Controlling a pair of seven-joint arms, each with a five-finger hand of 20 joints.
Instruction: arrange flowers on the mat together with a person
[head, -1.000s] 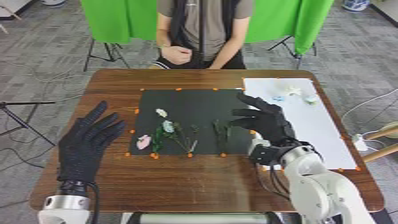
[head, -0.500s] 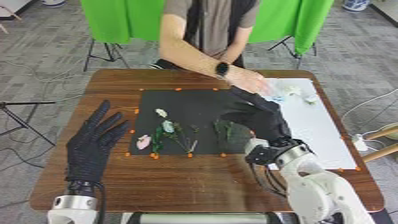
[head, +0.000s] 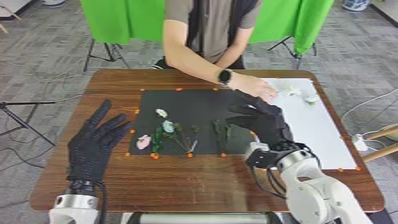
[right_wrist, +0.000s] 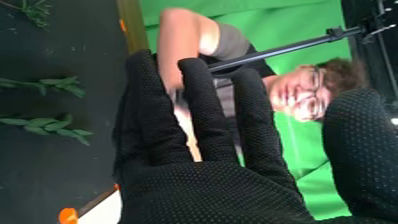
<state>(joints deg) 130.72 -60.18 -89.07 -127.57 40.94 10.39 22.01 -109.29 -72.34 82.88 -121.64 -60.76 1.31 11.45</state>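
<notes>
So from where I'm standing, I'd call this roughly half done. The black mat (head: 200, 104) has a decent bunch on its left part: a white flower (head: 160, 113), a pale blue one (head: 168, 127), a pink one (head: 143, 142) and some greenery around them. A pair of leafy sprigs (head: 220, 136) lies apart from those, nearer the right edge. Over on the white sheet (head: 313, 140) there are pale blooms (head: 310, 99) at the far end, so I reckon those are what's left to add.

The robot's right hand (head: 265, 124) is open, fingers pretty much straight, with nothing in its grip that I can see. The person's hand (head: 254, 88) is right at its fingertips; can't tell if they're touching or passing something. The left hand (head: 91, 145) is open too, fingers spread, empty, beside the mat.
</notes>
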